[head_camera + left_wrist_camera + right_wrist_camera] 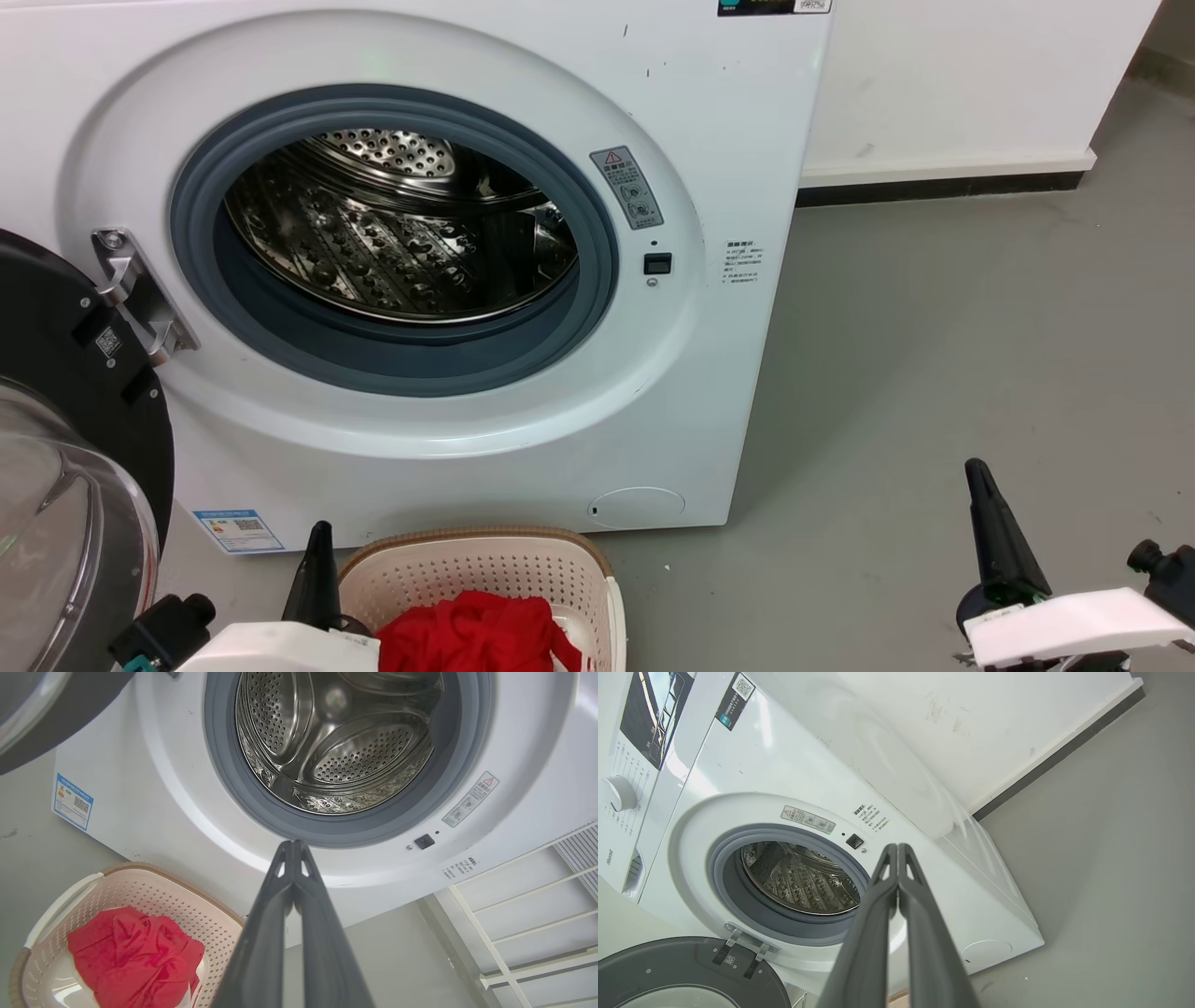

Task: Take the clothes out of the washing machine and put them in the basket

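I had the large white front-loading washing machine (747,140) straight ahead in the head view. Its black-framed glass door (65,392) was swung wide to the left on a metal hinge (140,294). A round grey rubber ring (597,280) framed the porthole. Inside it, the perforated steel drum (392,243) showed its shiny wall and paddles.

Bright red soft fabric clothes (471,635) lay bunched in a heap inside the small cream-white perforated plastic basket (485,565) with a brown rim. A bit of white showed at the heap's edge. The basket stood on the grey floor (934,355) just in front of the machine, below the porthole.

My left gripper (293,845) was clenched, its two long dark fingers pressed tip to tip with nothing between them. In the left wrist view it pointed at the lower edge of the rubber ring. In the head view it rose just beside the basket's left rim, apart from the clothes. My right gripper (897,848) was clenched the same way and gripped nothing. It was over the floor, well to the right of the basket and clear of the machine.

A small warning sticker (627,187) sat right of the porthole, and a blue label (238,530) at the machine's lower left corner. A white wall (952,75) with dark skirting stood behind. A white slatted rack (523,905) showed at right in the left wrist view, and a round white dial (616,793) on the control panel in the right wrist view.
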